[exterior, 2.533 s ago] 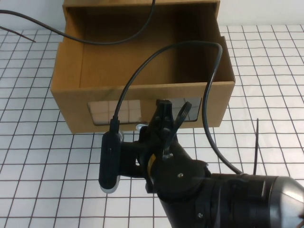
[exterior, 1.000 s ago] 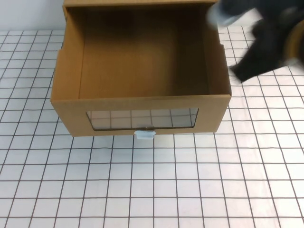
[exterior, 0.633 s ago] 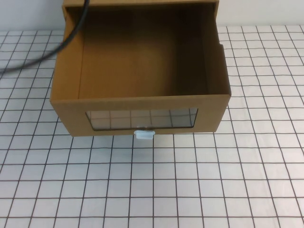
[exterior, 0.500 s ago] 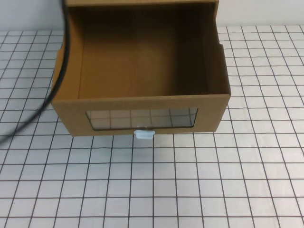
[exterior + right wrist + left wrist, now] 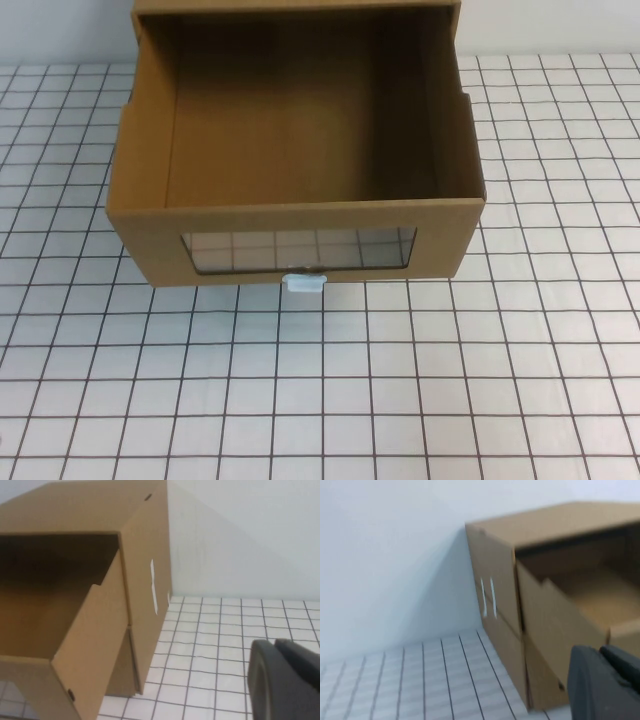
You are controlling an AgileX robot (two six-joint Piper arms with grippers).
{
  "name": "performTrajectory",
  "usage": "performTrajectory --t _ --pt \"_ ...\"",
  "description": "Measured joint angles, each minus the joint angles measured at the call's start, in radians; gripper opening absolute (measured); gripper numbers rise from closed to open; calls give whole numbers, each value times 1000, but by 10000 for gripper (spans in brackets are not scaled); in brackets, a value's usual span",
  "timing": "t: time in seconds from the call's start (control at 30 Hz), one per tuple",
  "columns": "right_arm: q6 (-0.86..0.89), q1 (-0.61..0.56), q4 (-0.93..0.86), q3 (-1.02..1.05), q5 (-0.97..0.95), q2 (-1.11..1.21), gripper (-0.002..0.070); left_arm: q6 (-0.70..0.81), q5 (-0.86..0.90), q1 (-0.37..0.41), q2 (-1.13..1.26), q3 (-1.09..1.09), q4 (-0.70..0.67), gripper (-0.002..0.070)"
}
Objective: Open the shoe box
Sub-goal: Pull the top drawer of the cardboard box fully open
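Left claw (image 5: 605,676) hangs well clear of the left wall of the shoe box (image 5: 300,215); apart or together, I cannot tell. The box sits at the far middle of the desk (image 5: 400,400), drawer (image 5: 290,130) open toward the robot, white tab (image 5: 304,283) in front. Right claw (image 5: 287,672), pressed together, hangs well clear of the right wall
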Motion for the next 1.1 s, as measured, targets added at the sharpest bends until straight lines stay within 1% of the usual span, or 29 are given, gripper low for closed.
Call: performTrajectory --t 0.13,0.2,0.33,0.7,1.1 --pt "0 0 50 124 -105 -79 -13 -78 -57 0 -112 194 0 -2" --pt "0 0 67 160 -127 -100 -13 -131 -95 0 -138 270 0 -2" --pt "0 -2 81 202 -140 -108 -13 -165 -132 0 -144 373 -2 -2" --pt "0 -2 85 210 -171 -108 -13 -176 -56 0 -142 388 -2 -2" --pt "-2 -2 86 210 -173 -108 -13 -176 -52 0 -142 388 0 -2"
